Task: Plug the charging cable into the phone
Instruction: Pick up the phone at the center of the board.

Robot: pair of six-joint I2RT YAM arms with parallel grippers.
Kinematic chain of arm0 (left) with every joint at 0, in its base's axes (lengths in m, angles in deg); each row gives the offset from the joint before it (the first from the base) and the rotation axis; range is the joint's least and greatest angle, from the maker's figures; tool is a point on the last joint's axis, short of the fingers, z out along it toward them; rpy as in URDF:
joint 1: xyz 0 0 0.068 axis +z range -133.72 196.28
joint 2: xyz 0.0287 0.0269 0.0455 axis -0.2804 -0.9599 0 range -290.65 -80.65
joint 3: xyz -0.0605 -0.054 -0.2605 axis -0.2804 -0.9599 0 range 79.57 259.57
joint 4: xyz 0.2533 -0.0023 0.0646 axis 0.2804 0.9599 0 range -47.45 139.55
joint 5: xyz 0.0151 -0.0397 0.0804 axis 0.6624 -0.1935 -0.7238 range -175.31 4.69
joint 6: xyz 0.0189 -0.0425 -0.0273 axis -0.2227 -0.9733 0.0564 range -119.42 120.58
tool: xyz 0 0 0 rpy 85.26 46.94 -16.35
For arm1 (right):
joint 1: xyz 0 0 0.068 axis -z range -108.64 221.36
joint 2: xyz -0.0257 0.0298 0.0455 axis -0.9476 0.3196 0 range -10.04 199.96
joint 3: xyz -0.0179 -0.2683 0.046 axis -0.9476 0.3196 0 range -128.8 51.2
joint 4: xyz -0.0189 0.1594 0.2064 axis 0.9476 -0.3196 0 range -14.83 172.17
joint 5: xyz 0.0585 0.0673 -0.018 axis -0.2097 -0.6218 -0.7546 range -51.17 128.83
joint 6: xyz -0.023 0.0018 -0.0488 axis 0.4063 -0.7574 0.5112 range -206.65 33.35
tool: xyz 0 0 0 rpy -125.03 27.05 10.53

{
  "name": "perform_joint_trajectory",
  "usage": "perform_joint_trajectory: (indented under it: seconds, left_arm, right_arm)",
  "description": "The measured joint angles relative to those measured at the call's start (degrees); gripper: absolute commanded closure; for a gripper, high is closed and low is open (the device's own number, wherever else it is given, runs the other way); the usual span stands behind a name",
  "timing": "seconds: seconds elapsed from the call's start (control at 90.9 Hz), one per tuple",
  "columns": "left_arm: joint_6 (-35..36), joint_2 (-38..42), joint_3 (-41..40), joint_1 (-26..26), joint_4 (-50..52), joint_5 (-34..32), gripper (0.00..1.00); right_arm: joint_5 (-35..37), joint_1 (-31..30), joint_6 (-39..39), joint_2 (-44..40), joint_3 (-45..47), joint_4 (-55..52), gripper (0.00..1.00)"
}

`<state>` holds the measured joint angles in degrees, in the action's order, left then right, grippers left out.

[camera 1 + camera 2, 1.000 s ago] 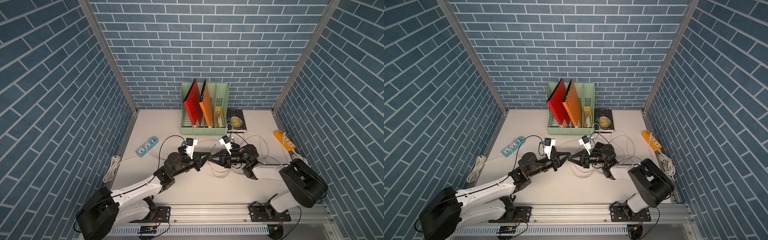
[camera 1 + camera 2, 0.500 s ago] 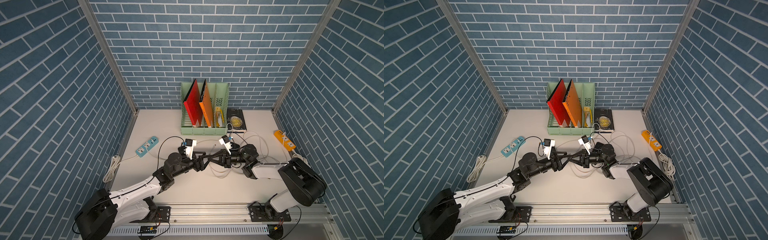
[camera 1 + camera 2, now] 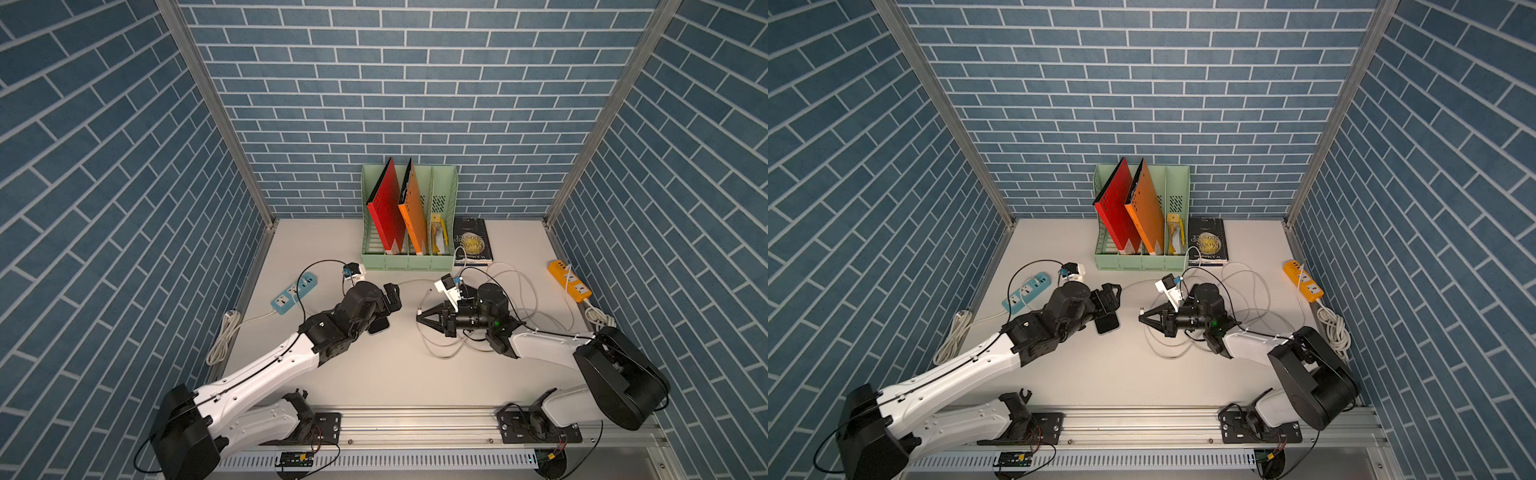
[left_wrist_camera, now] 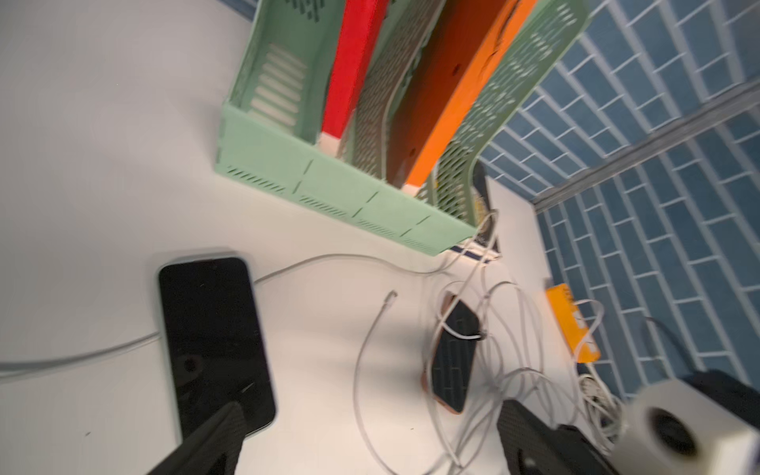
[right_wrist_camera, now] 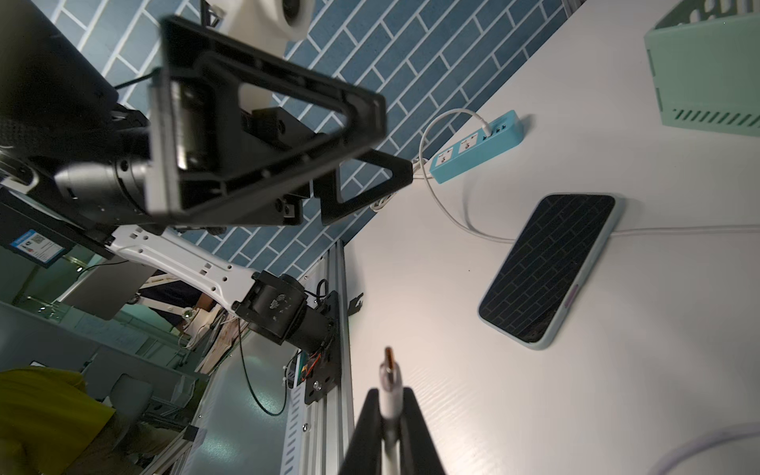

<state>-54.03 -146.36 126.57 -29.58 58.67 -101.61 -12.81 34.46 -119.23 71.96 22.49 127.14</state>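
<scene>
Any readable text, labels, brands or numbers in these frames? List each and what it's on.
"MOON" and "SIXPENCE": cover of the dark book, lying flat beside the green file rack; upside down in both top views. The cover's smaller words and the spine line are too small to read.
Blue sticker on a black housing, right wrist view: print too small.
Blue power strip and orange power strip: markings too small.

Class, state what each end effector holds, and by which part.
Right end effector: the charging cable, pinched just behind its plug. Left end effector: nothing.
</scene>
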Motion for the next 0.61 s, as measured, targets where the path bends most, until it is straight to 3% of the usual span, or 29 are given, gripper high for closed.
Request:
perform_joint_trajectory:
  seconds: [0.253, 0.605]
  left_arm:
    - [-4.74, -19.61, 5.81, 0.13, 12.57, -1.05, 0.0]
    - [-5.64, -31.67, 15.13, 1.4, 16.98, -1.16, 0.0]
  right_arm:
    - [4.02, 0.0, 3.19, -1.97, 0.2, -5.01, 1.0]
    - [6.45, 0.0, 4.61, -4.33, 0.72, -7.37, 1.0]
